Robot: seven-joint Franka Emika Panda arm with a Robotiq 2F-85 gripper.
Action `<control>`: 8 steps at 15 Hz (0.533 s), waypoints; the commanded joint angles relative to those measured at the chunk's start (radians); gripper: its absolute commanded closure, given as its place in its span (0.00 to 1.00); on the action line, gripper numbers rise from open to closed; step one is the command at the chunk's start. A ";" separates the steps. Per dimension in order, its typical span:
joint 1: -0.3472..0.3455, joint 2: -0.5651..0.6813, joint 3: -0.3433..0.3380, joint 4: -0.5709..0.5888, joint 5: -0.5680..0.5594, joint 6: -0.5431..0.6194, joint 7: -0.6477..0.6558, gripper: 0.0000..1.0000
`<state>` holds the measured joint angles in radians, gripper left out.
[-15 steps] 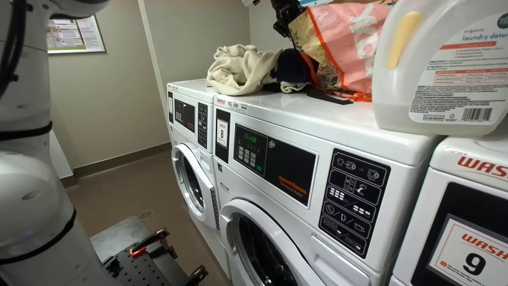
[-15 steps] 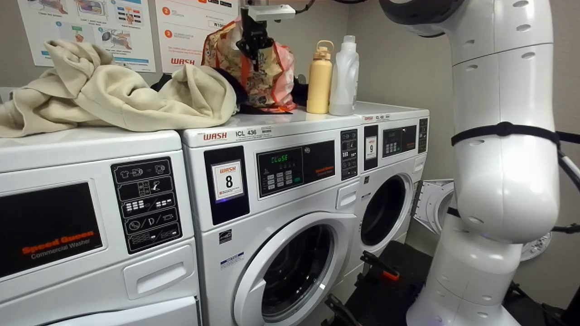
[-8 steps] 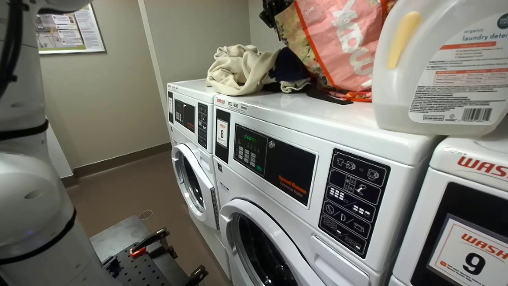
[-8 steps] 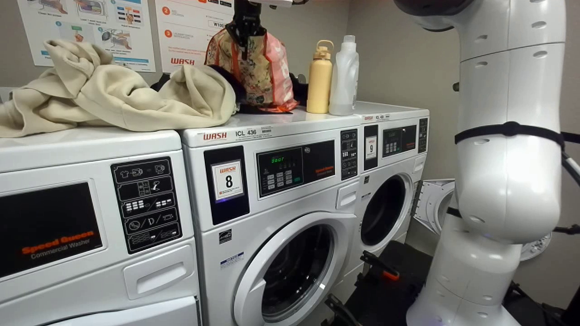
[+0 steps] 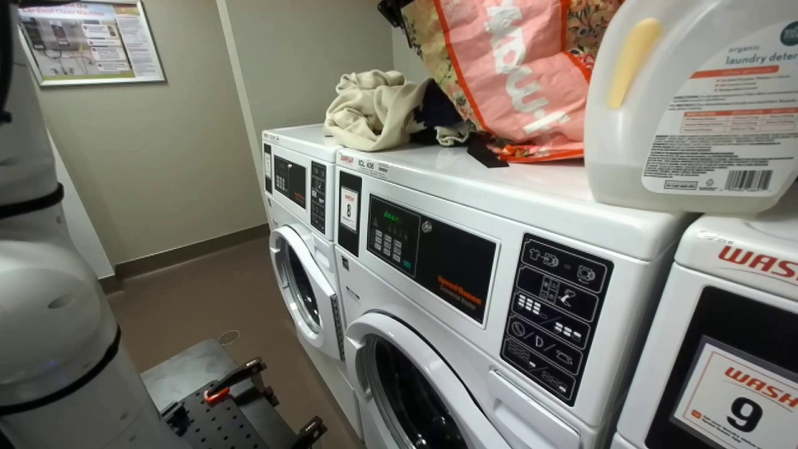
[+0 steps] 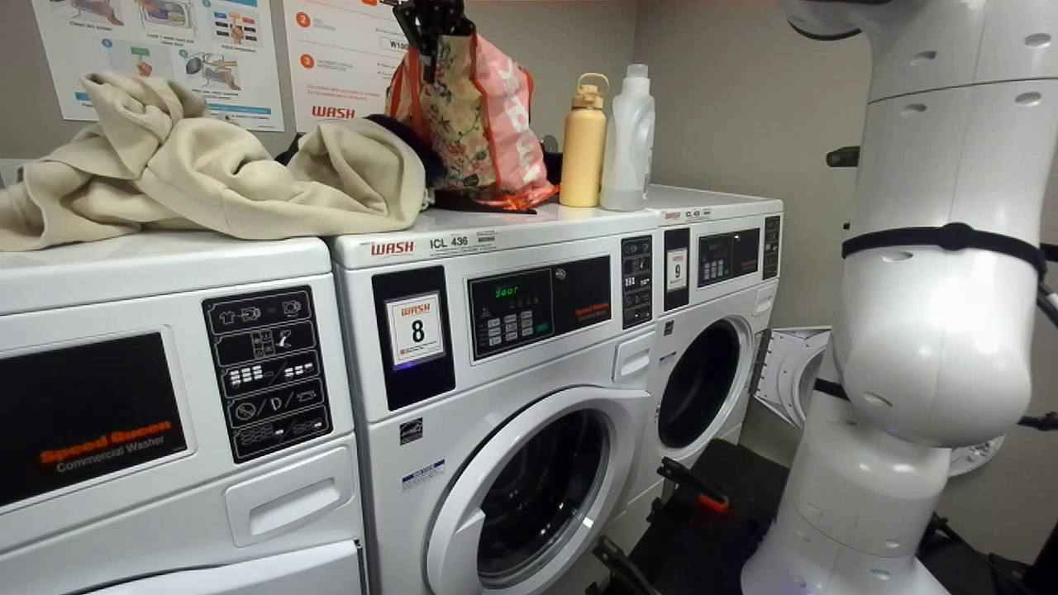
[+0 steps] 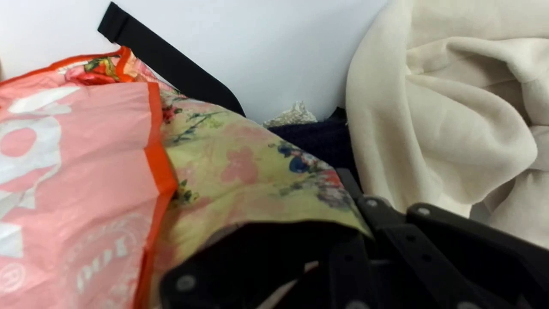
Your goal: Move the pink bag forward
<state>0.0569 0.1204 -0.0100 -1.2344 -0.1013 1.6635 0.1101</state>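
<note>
Shifted toward the near edge since a second ago: your pink bag, one, tilted atop washer 8, upper edge pinched in your gripper, with cream cloth to its left and yellow bottle, then detergent jug, to its right in an exterior view.

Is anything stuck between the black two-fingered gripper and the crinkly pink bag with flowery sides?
Nothing visible: the black gripper pinches the pink bag by its flowery side. The crumpled cream cloth lies off to one side, not between them.
</note>
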 commanded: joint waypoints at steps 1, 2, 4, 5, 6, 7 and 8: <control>0.021 -0.092 0.015 -0.101 0.022 -0.005 0.053 1.00; 0.023 -0.104 0.015 -0.116 0.026 -0.003 0.058 1.00; 0.029 -0.133 0.016 -0.149 0.031 0.005 0.056 1.00; 0.031 -0.150 0.016 -0.167 0.038 0.009 0.056 1.00; 0.033 -0.167 0.016 -0.183 0.045 0.012 0.054 1.00; 0.035 -0.189 0.016 -0.203 0.052 0.022 0.054 1.00; 0.037 -0.209 0.016 -0.220 0.055 0.029 0.057 1.00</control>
<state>0.0805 0.0183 -0.0083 -1.3510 -0.0871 1.6716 0.1258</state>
